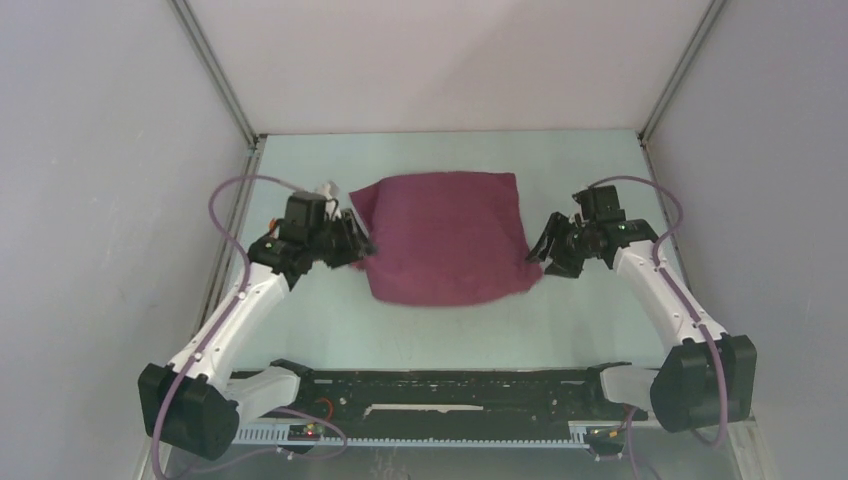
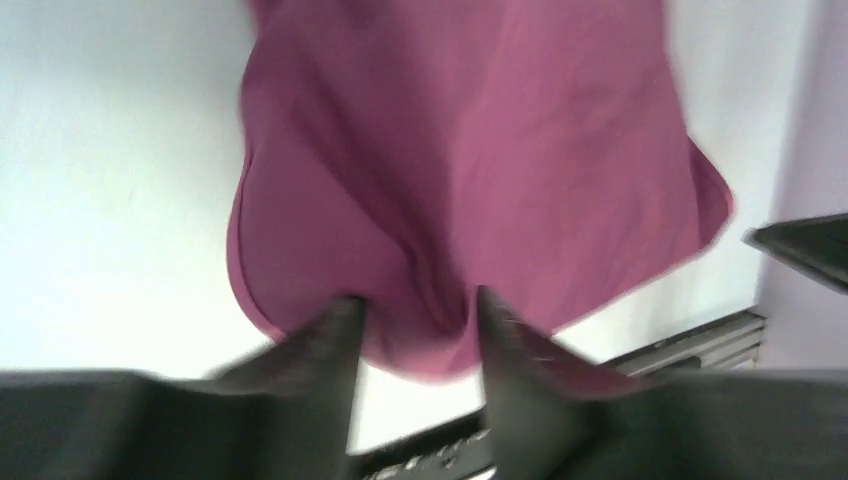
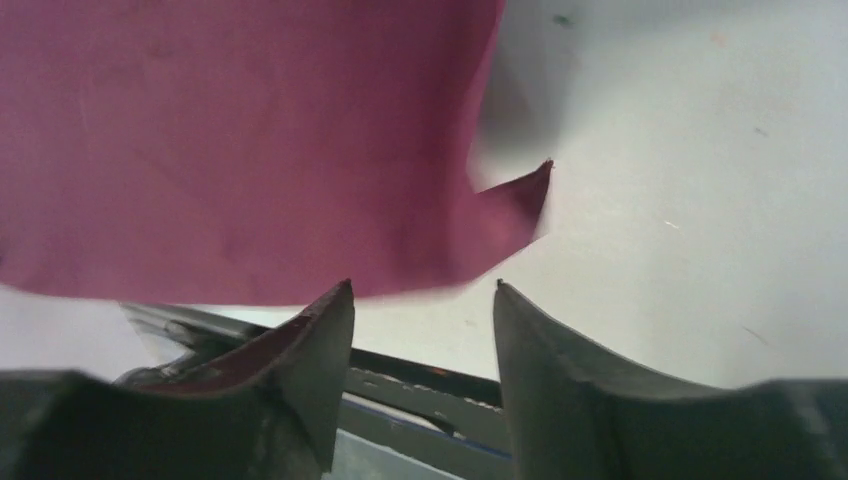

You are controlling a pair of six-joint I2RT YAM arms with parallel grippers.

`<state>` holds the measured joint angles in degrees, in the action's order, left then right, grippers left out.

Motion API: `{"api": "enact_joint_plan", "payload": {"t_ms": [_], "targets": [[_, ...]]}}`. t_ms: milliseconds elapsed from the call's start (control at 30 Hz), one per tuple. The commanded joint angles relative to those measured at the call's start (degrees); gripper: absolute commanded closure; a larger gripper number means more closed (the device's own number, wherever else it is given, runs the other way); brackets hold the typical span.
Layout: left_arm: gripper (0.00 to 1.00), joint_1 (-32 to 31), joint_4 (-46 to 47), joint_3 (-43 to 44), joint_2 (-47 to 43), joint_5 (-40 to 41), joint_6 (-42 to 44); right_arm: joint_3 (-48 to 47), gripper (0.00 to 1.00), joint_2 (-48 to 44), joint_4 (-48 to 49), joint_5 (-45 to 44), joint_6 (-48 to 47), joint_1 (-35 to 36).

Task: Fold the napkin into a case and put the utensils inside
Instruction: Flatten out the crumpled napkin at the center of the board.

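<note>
The maroon napkin (image 1: 445, 238) is spread in the air over the pale table, with its near edge bulging and its near right corner sticking out. It is a broad sheet, not a narrow case. My left gripper (image 1: 360, 247) is at the napkin's left edge. In the blurred left wrist view the fingers stand apart, with a bunched bit of the napkin (image 2: 470, 160) between the tips of the gripper (image 2: 412, 305). My right gripper (image 1: 545, 258) is open just off the near right corner. In the right wrist view the napkin (image 3: 250, 140) lies beyond the gripper's tips (image 3: 422, 288), untouched. No orange utensils are in view.
A black rail (image 1: 450, 385) with the arm bases runs along the table's near edge. Grey walls and metal frame posts (image 1: 215, 75) close in the table on three sides. A small white piece (image 1: 328, 188) shows by the left wrist.
</note>
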<state>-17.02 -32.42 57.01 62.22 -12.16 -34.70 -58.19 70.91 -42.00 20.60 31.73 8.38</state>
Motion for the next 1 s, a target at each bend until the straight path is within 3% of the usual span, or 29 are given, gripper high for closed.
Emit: {"api": "enact_joint_plan", "payload": {"t_ms": [0,67,133,200,300,467,567,733,967], "targets": [[0.35,-0.1,-7.4,-3.3,-2.4,8.7,5.1,0.8,0.29,-4.6,-1.9,-9.7,-5.2,-0.2],[0.21,-0.1,-9.4,-1.1,-3.0,12.0,6.6,0.1,0.22,-4.7,-0.9,-13.3,-5.8,-0.3],[0.08,-0.1,-8.7,-1.2,-5.1,11.4,6.7,0.1,0.21,-3.9,-0.6,-13.8,-6.6,-0.3],[0.02,0.0,-6.9,-3.4,-6.7,8.4,6.0,0.6,0.21,-2.3,-0.6,-13.0,-7.1,-0.3],[0.02,0.0,-4.3,-8.9,-7.8,8.2,2.7,2.2,0.21,0.0,1.0,-11.1,-7.5,-0.3],[0.01,0.0,3.6,-20.1,-11.5,9.3,-5.6,4.8,0.18,2.5,1.9,-20.0,-5.7,-0.4],[0.0,0.0,7.4,-24.6,-12.4,9.9,-8.3,6.0,0.14,4.9,3.3,-20.1,-6.2,-1.5],[0.0,0.8,14.5,-29.6,-9.9,11.9,-10.8,9.7,0.13,9.9,10.0,-5.7,-7.3,-9.6],[0.0,3.5,24.3,-35.4,-7.1,10.4,-13.9,14.4,0.15,13.1,17.4,6.4,-6.4,-13.2]]}}
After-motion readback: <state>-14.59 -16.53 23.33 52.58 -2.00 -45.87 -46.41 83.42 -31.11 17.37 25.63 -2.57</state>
